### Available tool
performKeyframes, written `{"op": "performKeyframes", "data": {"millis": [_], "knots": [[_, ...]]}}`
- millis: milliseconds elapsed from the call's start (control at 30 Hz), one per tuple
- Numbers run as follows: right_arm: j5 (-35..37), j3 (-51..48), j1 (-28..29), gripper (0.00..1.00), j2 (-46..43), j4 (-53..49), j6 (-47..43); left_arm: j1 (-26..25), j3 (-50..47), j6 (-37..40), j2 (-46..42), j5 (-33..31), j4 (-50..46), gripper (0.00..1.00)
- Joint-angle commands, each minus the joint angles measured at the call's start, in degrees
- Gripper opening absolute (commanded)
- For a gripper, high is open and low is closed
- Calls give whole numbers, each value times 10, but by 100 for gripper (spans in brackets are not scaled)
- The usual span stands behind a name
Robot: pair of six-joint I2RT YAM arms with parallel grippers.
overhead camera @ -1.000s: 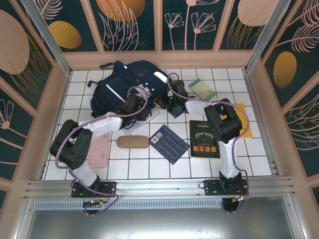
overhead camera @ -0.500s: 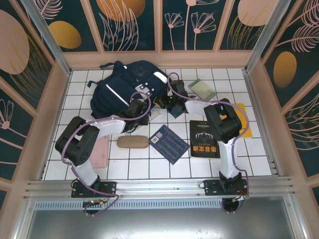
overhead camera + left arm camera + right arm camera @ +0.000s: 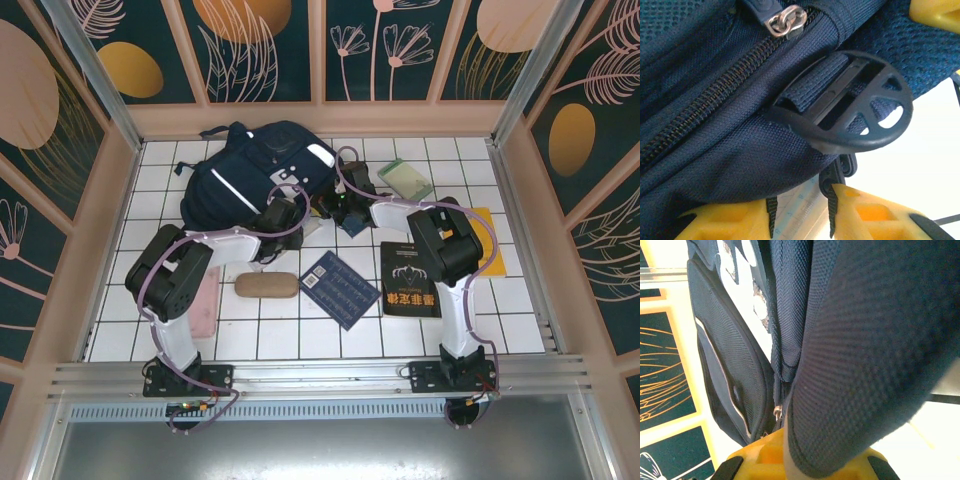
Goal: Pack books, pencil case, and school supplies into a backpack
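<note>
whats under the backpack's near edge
A strip of a pale flat item with bluish print peeks out beneath the backpack in the left wrist view. Its rest, and anything else underneath, is covered.

Both arms reach forward and inward, left pincer (image 3: 288,208) parted, right pincer (image 3: 337,205) around backpack fabric.

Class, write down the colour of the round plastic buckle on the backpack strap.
The buckle is black, on the navy backpack; clearest in the left wrist view.
</note>
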Motion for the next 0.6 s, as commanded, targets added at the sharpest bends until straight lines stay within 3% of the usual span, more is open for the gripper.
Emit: {"op": "performKeyframes", "data": {"millis": [0,200,467,500,567], "knots": [[-27,21,11,0,4,34,6,-1,29,2,16,-31,1,36],[-30,14,11,0,2,36,6,-1,64,-7,40,-62,-28,35],[-31,3,11,0,-2,38,5,0,100,-5,77,-58,-43,32],[-31,2,11,0,-2,38,4,0,102,-5,76,-55,-42,28],[-30,2,11,0,-3,36,4,0,102,-6,76,-58,-43,10]]}}
